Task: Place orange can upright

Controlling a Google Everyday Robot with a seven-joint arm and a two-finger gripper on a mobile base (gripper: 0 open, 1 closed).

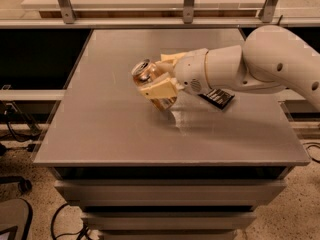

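Orange can sits in the hand's grip near the middle of the bench, tilted, pull-tab top aimed up and to the left! One cream finger presses its near side, the other wraps behind, so the hand is pinching the can. Lower rim is down by the bench; contact is unclear. A flat black ribbed rectangle lies behind the white arm.
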